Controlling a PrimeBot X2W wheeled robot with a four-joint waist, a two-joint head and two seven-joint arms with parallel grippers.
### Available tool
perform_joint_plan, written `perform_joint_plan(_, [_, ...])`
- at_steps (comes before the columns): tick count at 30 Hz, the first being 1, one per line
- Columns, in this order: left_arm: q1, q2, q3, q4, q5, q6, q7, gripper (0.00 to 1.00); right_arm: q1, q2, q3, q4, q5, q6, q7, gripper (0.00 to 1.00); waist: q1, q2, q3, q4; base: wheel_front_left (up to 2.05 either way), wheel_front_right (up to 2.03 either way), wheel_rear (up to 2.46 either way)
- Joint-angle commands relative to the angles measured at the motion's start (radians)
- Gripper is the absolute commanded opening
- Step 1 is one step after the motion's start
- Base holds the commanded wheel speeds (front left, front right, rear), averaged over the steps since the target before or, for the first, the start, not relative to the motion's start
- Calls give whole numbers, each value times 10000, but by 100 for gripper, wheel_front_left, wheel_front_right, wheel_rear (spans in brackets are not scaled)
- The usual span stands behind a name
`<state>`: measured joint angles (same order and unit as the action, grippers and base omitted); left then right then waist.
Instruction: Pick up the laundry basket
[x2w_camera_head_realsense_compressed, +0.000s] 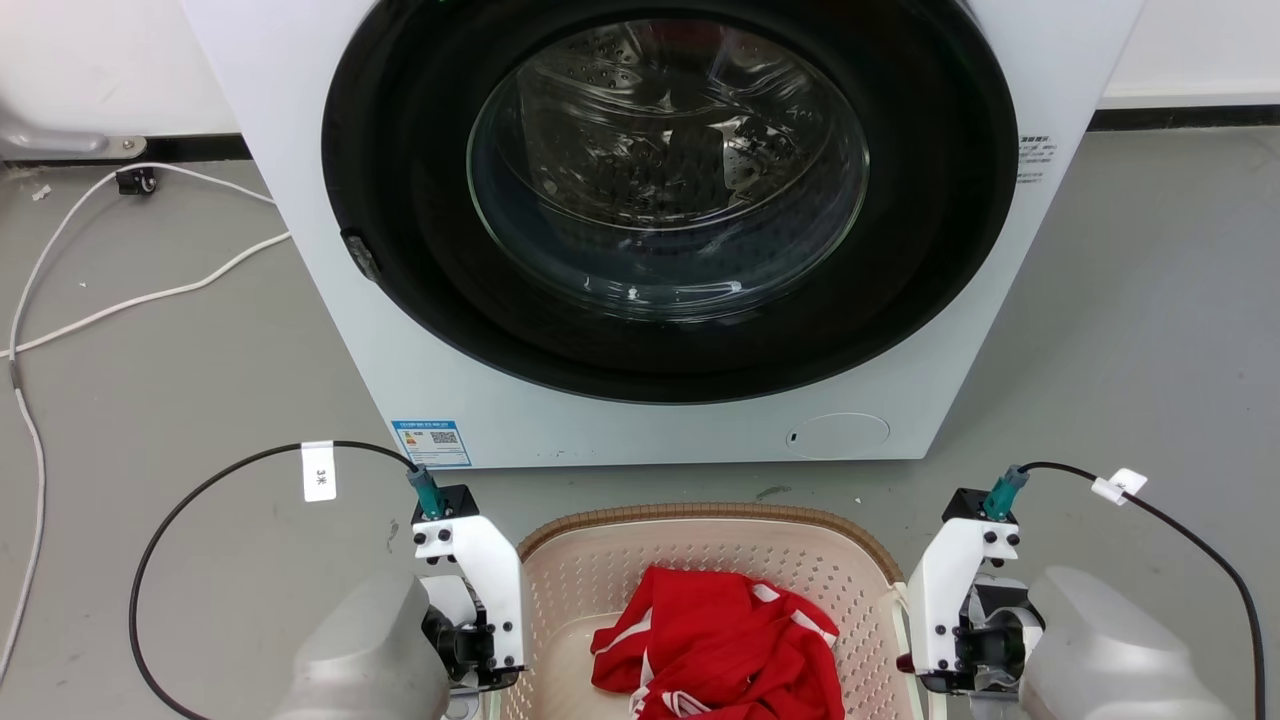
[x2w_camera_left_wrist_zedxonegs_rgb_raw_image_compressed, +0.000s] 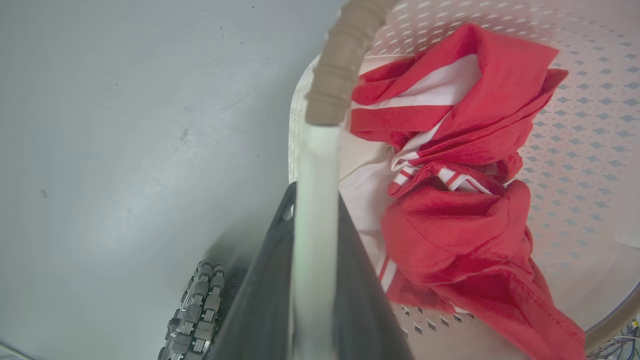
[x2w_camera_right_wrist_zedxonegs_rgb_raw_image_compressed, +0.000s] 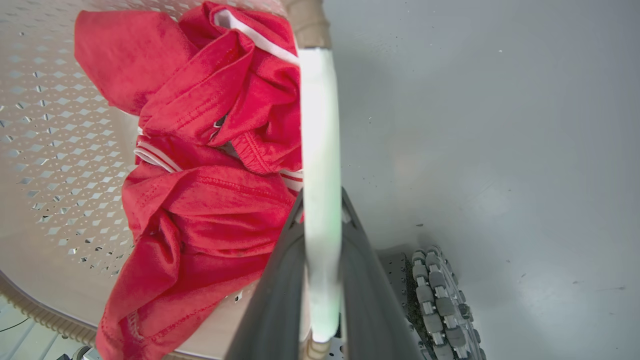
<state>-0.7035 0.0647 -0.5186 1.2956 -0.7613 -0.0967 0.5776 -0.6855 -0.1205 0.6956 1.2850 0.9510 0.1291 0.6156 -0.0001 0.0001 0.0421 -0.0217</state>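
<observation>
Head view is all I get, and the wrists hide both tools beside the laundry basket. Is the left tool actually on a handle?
Observer: Yes. In the left wrist view the left tool has a dark finger pressed on each side of the laundry basket's white left handle.
Operator: And the right tool, is it on its handle, or has it caught the cloth?
Observer: The right wrist view shows the right tool clamped on the white right handle alone. The red garment lies inside the basket, beside that handle and not between the fingers.
</observation>
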Motion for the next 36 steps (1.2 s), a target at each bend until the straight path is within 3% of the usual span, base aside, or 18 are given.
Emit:
perform_joint_plan(1, [-21, -190, 3, -100, -120, -68, -38, 0, -63, 223, 16, -39, 59, 28, -10, 0, 1, -1, -3, 3, 0, 0, 0])
perform_joint_plan(36, [118, -216, -155, -101, -439, -39, -340, 0, -161, 292, -47, 12, 161, 28, -121, 0, 1, -1, 34, 19, 0, 0, 0])
